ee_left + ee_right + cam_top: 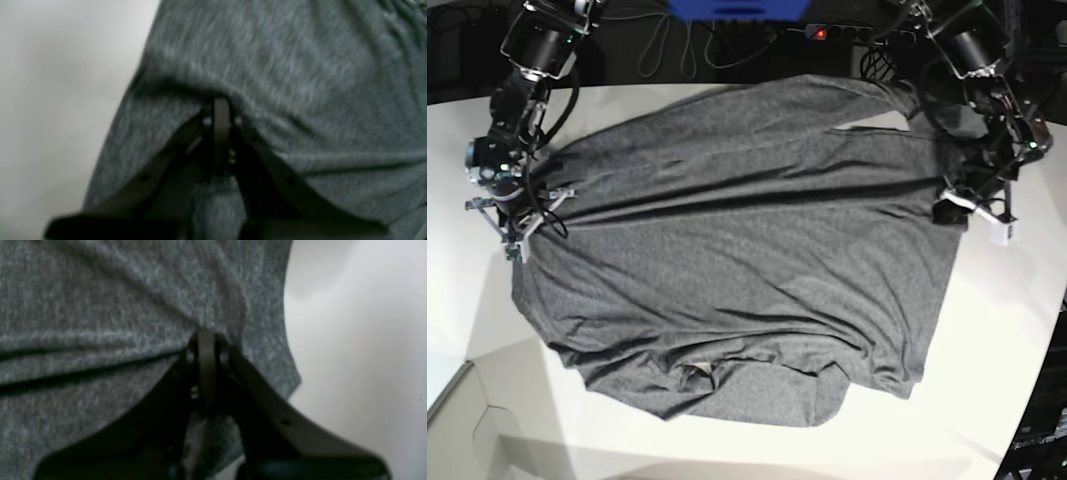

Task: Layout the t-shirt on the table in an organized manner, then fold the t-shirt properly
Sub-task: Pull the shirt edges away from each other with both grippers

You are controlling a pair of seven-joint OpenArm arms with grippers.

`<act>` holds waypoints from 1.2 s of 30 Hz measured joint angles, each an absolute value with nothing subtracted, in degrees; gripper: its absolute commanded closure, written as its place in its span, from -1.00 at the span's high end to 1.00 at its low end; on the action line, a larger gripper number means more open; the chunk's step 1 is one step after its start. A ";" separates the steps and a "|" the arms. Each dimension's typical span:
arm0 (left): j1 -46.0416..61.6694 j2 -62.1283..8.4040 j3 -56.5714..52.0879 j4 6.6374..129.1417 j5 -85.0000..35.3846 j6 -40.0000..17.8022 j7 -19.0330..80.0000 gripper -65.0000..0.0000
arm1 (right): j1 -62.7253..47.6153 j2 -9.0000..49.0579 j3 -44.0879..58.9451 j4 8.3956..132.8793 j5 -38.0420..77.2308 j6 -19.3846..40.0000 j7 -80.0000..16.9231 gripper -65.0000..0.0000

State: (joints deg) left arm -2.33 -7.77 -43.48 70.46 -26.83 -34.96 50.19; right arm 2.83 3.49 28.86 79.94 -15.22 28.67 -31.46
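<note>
Base view: dark heather-grey jersey t-shirt (737,270) spread on smooth white table (1017,330); left tool (954,205) and right tool (527,222) each pinch opposite shirt edges.

t-shirt (737,270): heather-grey soft knit cloth, matt | table (1017,330): smooth white, slight sheen

Dark heather-grey t-shirt (737,270) lies spread — rumpled, creased — across the white table (987,380).
</note>
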 measured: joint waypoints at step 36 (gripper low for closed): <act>26.35 -3.53 -44.12 111.07 -35.24 -35.14 59.22 0.25 | -12.91 -0.93 28.97 110.17 -15.70 39.86 -42.78 -0.67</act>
